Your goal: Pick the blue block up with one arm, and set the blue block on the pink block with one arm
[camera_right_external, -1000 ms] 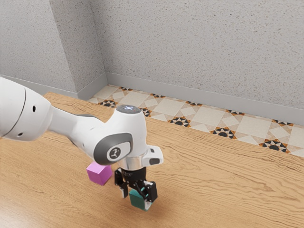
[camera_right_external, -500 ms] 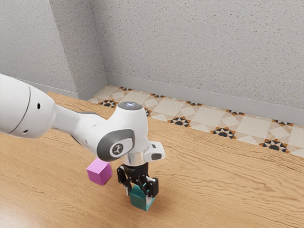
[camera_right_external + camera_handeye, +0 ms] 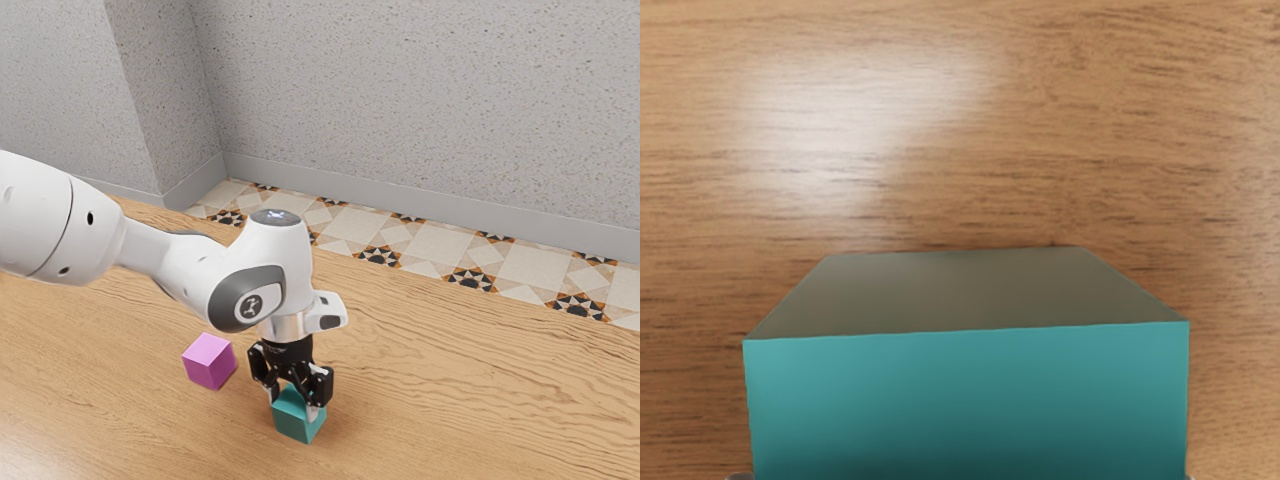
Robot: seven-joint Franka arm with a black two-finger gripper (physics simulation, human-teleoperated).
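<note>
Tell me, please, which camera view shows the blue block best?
The wrist view: the blue block sits close, top and one side face unobstructed. The exterior view shows it under the gripper, its top partly covered.

You had no words, numbers or brand names to read in either view. The clearest mark you could see was a small white emblem (image 3: 247,305) on the round grey cap (image 3: 240,293) at the arm's (image 3: 165,262) last big joint, a little left of the middle of the exterior view. It was a thin symbol inside a ring, too small for you to tell any letters in it.
</note>
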